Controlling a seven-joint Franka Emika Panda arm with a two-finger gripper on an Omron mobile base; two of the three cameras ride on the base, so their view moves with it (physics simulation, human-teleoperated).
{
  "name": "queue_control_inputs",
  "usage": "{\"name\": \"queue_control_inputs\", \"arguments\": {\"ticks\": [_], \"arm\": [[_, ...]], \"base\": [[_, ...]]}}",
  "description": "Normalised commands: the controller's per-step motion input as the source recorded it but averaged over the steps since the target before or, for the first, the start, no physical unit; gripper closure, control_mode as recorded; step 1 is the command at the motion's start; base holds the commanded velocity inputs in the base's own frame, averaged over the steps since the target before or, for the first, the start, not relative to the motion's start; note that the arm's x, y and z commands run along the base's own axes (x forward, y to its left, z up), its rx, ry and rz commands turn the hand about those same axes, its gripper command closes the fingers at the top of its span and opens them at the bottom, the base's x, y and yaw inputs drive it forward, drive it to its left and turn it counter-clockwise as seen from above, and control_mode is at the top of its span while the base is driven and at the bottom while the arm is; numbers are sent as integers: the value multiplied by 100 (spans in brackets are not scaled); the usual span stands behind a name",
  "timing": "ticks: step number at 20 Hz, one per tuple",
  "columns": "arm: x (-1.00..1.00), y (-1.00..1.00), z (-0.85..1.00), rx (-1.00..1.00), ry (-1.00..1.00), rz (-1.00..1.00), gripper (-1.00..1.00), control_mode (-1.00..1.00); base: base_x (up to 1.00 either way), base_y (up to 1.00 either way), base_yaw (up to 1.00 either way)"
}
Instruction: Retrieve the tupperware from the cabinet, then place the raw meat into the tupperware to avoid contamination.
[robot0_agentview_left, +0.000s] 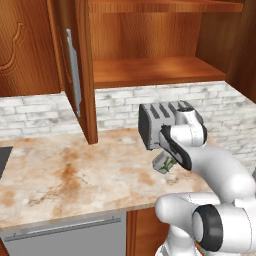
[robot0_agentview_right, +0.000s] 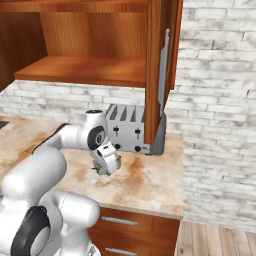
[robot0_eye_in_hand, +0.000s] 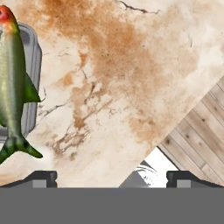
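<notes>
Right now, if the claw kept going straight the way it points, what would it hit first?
Most likely the bare marbled beige countertop right ahead of the open claw. The green fish in the grey container lies off to one side.

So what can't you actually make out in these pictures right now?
- Fish: hand view, its left side is cut off by the frame edge; in the base views the arm covers most of it.
- Grey container under the fish: hand view, mostly cut off; whether the fish lies fully inside is unclear.
- Gripper: open, but just its tips show.
- Toaster: right base view, the open cabinet door covers its right part.
</notes>
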Motion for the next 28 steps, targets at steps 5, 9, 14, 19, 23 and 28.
{"name": "queue_control_inputs", "arguments": {"ticks": [5, 9, 14, 19, 23, 28], "arm": [[-46, 19, 17, 0, -2, 1, -100, -100], [-39, 21, 30, 0, -4, 4, -100, -100], [-32, 22, 35, -1, -7, 8, -100, -100], [-15, 18, 44, -5, -12, 10, -100, -100], [-8, 15, 49, -5, -13, 11, -100, -100], [-6, 12, 38, -4, -11, 11, -100, -100]], "base": [[0, 0, 0], [0, 0, 0], [0, 0, 0], [0, 0, 0], [0, 0, 0], [0, 0, 0]]}}
